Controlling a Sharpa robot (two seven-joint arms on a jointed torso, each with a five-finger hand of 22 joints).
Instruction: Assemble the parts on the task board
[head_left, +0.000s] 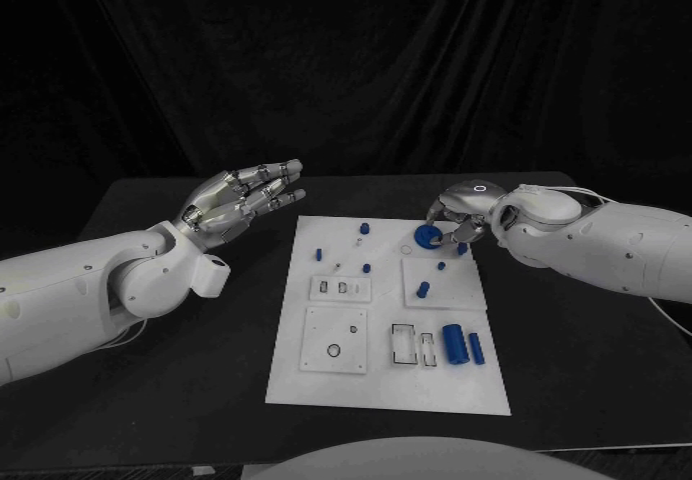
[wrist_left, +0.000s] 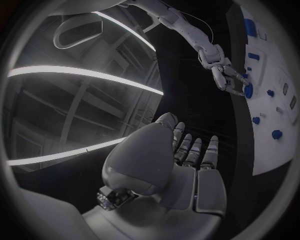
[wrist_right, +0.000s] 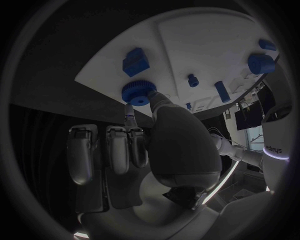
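Observation:
The white task board (head_left: 387, 385) lies in the middle of the black table. Over its far right corner my right hand (head_left: 462, 215) pinches a blue knurled disc (head_left: 427, 237) between thumb and a fingertip. In the right wrist view the disc (wrist_right: 139, 92) sits at the board's edge (wrist_right: 100, 75), with the thumb tip (wrist_right: 156, 98) against it. I cannot tell whether the disc touches the board. My left hand (head_left: 242, 200) hovers above the table left of the board, fingers straight and apart, holding nothing. From the left wrist it (wrist_left: 187, 165) shows flat, with the right hand (wrist_left: 225, 75) beyond.
Two blue cylinders (head_left: 453, 345) lie on the board's near right. Small blue pegs (head_left: 423, 290) stand mid-board, and another (head_left: 365, 229) is at the far edge. A blue block (wrist_right: 135, 61) sits beside the disc. Slotted white plates (head_left: 335, 340) take up the board's left half.

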